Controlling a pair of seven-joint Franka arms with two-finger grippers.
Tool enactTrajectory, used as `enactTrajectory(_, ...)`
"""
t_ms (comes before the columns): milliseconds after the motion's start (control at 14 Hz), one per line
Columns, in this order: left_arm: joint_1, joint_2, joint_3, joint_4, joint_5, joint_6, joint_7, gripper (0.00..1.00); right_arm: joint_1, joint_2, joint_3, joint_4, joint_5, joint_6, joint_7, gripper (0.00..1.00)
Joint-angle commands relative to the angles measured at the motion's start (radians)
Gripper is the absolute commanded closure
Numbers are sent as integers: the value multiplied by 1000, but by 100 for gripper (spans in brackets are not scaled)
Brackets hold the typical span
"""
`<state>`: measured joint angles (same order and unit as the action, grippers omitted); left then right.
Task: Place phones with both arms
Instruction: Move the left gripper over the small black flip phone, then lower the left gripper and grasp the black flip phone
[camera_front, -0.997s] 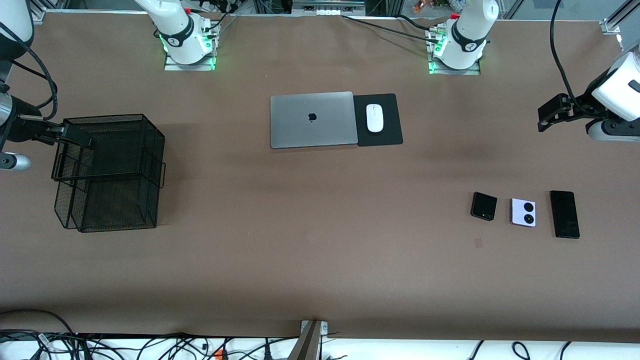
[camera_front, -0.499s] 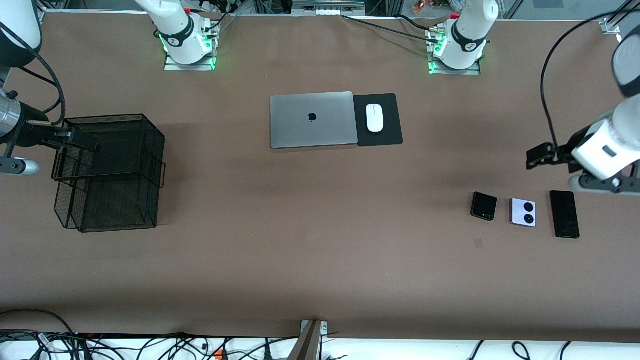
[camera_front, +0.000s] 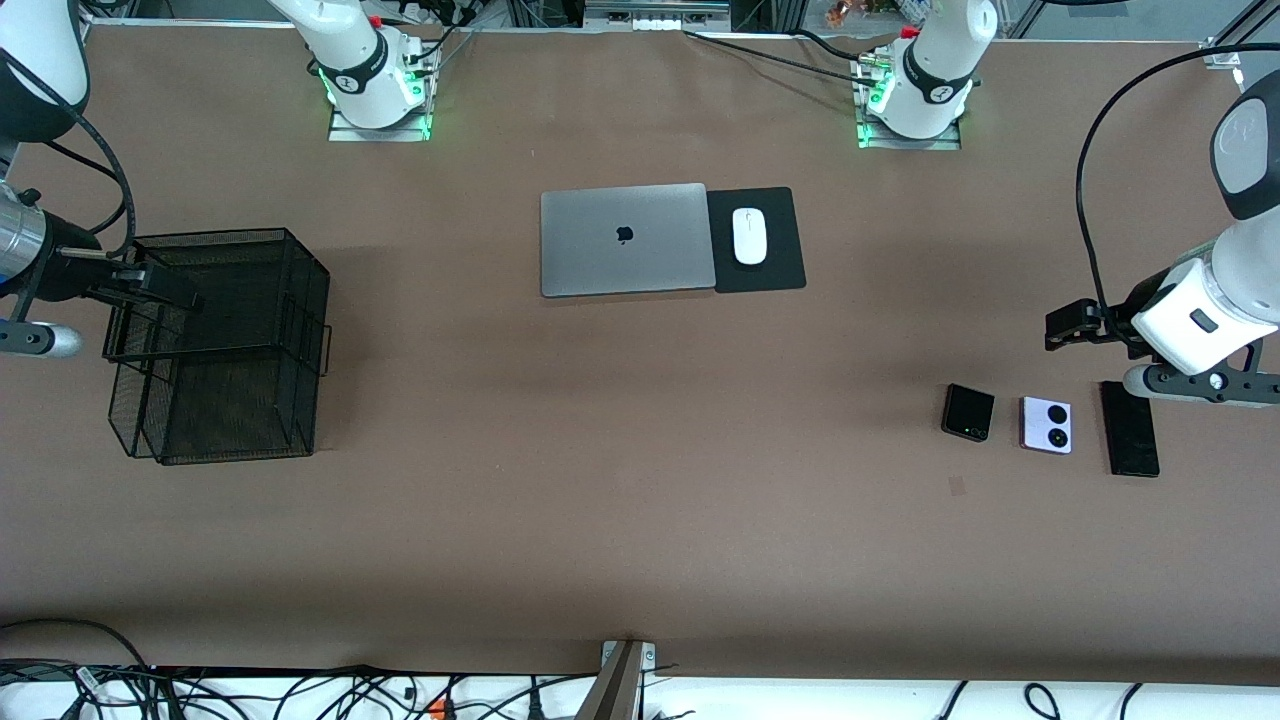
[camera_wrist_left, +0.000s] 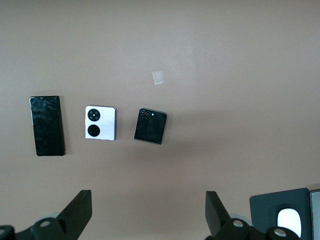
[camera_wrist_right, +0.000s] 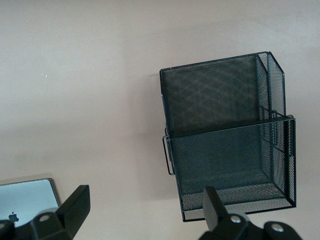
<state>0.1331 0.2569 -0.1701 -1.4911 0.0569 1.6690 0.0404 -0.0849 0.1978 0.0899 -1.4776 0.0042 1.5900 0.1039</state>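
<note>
Three phones lie in a row toward the left arm's end of the table: a black folded phone (camera_front: 968, 412) (camera_wrist_left: 150, 126), a lilac-white phone (camera_front: 1045, 425) (camera_wrist_left: 100, 123) with two black circles, and a long black slab phone (camera_front: 1130, 435) (camera_wrist_left: 47, 126). My left gripper (camera_front: 1062, 327) (camera_wrist_left: 148, 210) hangs open and empty over bare table close to that row. The left wrist covers the slab's top end in the front view. My right gripper (camera_front: 150, 285) (camera_wrist_right: 145, 210) is open and empty over the rim of the black mesh basket (camera_front: 225, 345) (camera_wrist_right: 230, 145).
A closed grey laptop (camera_front: 625, 238) (camera_wrist_right: 25, 200) lies mid-table, beside a black pad (camera_front: 775, 270) carrying a white mouse (camera_front: 749, 236) (camera_wrist_left: 287, 220). A small tape patch (camera_front: 957, 486) (camera_wrist_left: 158, 77) is on the table near the black folded phone.
The left arm has swung down and inward, bringing its gripper close to the phones. The right gripper has shifted slightly over the basket rim. Both stay open.
</note>
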Motion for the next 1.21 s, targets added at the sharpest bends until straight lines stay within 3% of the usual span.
enactTrajectory(0,6,-8,-2,6,-5,-6,26,0,0,6,-1,20,7,-7,-12,0)
enactTrajectory(356,-12,24,-6,-1,-2,-8,18,0,2,6,1,16,-6,-12,-3,0)
enactTrajectory(570,-24,114,-15,-6,104,75,38,0,2,6,1,16,-6,-12,-9,0)
enactTrajectory(926,-26,330,-14,-14,112,305,39,0,0,6,-1,16,-6,-9,-10,0)
enactTrajectory(1140,-18,406,-14,-14,175,350,42,0,2,6,1,14,-6,-4,-9,0)
